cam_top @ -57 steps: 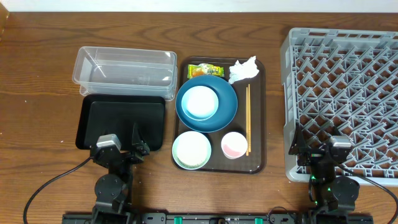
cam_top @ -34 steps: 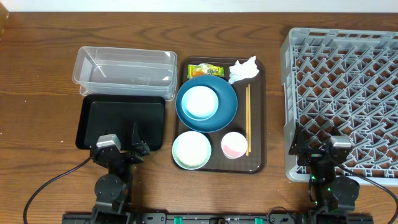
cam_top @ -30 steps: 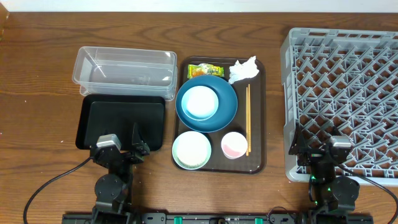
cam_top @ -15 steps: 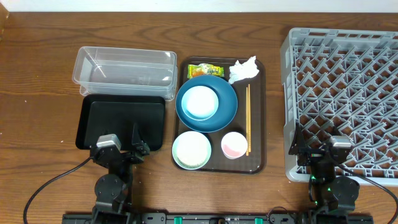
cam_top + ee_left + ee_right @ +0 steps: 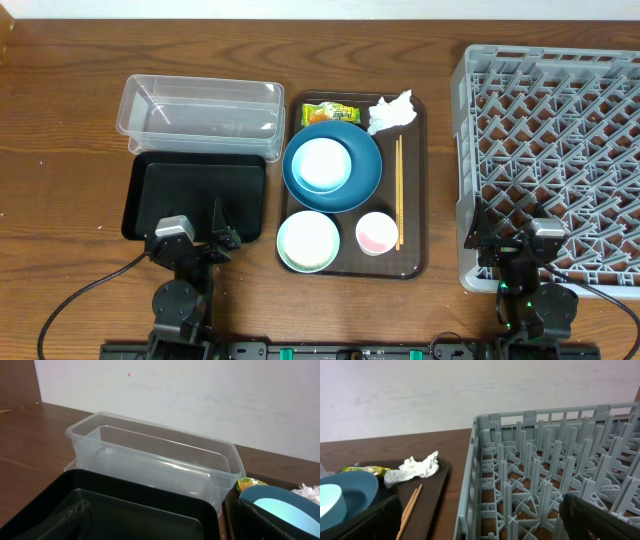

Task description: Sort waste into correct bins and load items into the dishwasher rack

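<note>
On the brown serving tray (image 5: 418,190) lie the yellow-green wrapper (image 5: 330,113), the white tissue (image 5: 391,112) and the chopsticks (image 5: 399,190). It also holds the deep-blue bowl (image 5: 362,178) with the light-blue bowl (image 5: 322,165) inside it, the pale-green bowl (image 5: 308,241) and the pink-lined cup (image 5: 377,233). No rice grains show. The clear tub (image 5: 200,115) and black tray (image 5: 195,195) sit left, the grey rack (image 5: 555,150) right. My left gripper (image 5: 195,236) is open over the black tray's near edge. My right gripper (image 5: 511,238) is open at the rack's near-left corner.
The left wrist view shows the tub (image 5: 155,465) behind the black tray (image 5: 140,510). The right wrist view shows the rack wall (image 5: 470,485), the tissue (image 5: 415,467) and the chopsticks (image 5: 410,505). A white wall stands behind the table.
</note>
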You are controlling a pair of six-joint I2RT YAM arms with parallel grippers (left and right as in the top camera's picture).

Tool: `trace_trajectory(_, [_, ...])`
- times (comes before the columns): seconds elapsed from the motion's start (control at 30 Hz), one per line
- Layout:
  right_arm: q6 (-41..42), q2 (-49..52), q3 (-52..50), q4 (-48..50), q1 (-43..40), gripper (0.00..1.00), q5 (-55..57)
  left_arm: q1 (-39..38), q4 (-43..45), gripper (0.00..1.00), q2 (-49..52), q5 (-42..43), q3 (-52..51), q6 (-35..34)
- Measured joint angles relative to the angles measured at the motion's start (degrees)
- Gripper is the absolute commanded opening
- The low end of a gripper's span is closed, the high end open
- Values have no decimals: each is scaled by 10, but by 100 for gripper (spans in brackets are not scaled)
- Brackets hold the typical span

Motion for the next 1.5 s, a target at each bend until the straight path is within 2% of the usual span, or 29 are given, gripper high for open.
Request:
trace_trajectory(0.53, [1,0,0,0,0,99,-1,0,9,91,0,0,-2,0])
trace_trajectory(0.67, [33,0,0,0,0,99,-11,0,14,91,0,5,-4,0])
trace_trajectory(0.93, [195,0,0,1,0,99,-18,0,13,91,0,144,-8,-18])
trace_trajectory(1.03, [226,0,0,2,0,99,-23,0,20,91,0,190,-8,-26])
trace_trajectory(1.27, [248,0,1,4,0,99,-68,0,34,91,0,259,12,-50])
trace_trajectory(1.37, [244,2,14,-8,0,99,-94,0,10,91,11,273,57,-56])
trace_trajectory(1.5, [219,16,86,-71,0,99,-118,0,-45,91,65,283,142,-59])
